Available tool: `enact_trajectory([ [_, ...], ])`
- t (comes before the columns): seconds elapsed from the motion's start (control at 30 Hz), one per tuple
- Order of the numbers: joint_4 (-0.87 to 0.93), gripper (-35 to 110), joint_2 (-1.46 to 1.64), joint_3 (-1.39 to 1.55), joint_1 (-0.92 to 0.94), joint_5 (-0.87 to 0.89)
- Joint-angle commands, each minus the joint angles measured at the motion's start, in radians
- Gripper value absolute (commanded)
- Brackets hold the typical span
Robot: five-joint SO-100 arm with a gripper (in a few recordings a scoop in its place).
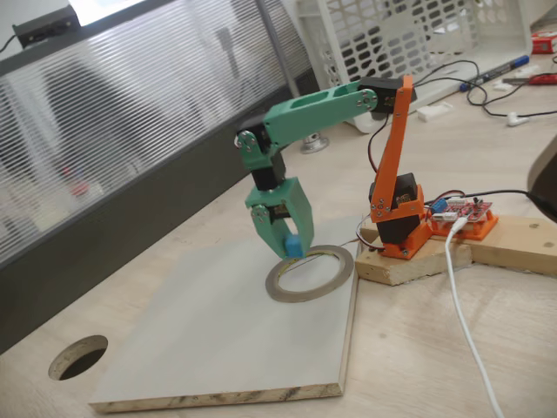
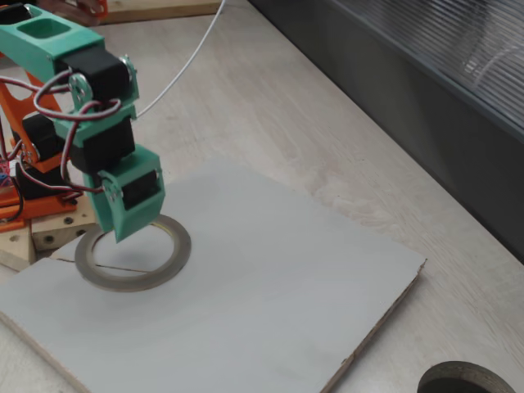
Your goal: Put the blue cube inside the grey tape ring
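Entry, scanning left to right in the fixed view that faces my arm: a dark round hole with a raw wooden edge point(image 1: 78, 356) sits in the tabletop at far left, well apart from the work. Next comes the pale grey flat board point(image 1: 200, 340) that carries the job. Over its right part hangs my green two-finger gripper point(image 1: 291, 244), pointing down, its fingers closed on the small sky-blue matte cube point(image 1: 296, 246); the cube shows at the very tips. Just right of and below the tips lies the thin grey-tan tape ring with a pale inner rim point(image 1: 311, 273), flat on the board. The relation that matters: the cube sits at the ring's left rim in this view, seemingly above the band or just inside it, not over the middle of the opening. I cannot tell whether cube or fingertips touch the tape. Right of the ring stand my orange base point(image 1: 399, 218) and a white cable point(image 1: 466, 322). In the other fixed view my gripper point(image 2: 127, 233) covers the ring's upper rim point(image 2: 133, 252), and the cube is hidden behind the fingers. Judgement: the opening lies rightward, toward my base, so a short shift that way before letting go should put the cube clear of the rim.
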Motion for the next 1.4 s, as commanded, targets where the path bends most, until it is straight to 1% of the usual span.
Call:
enact_trajectory([
  [0.0,-0.051,3,0.057,0.058,0.005,0.012],
  [0.23,-0.095,3,0.063,0.141,0.005,0.014],
  [1.37,-0.094,3,0.06,0.146,0.018,0.02],
])
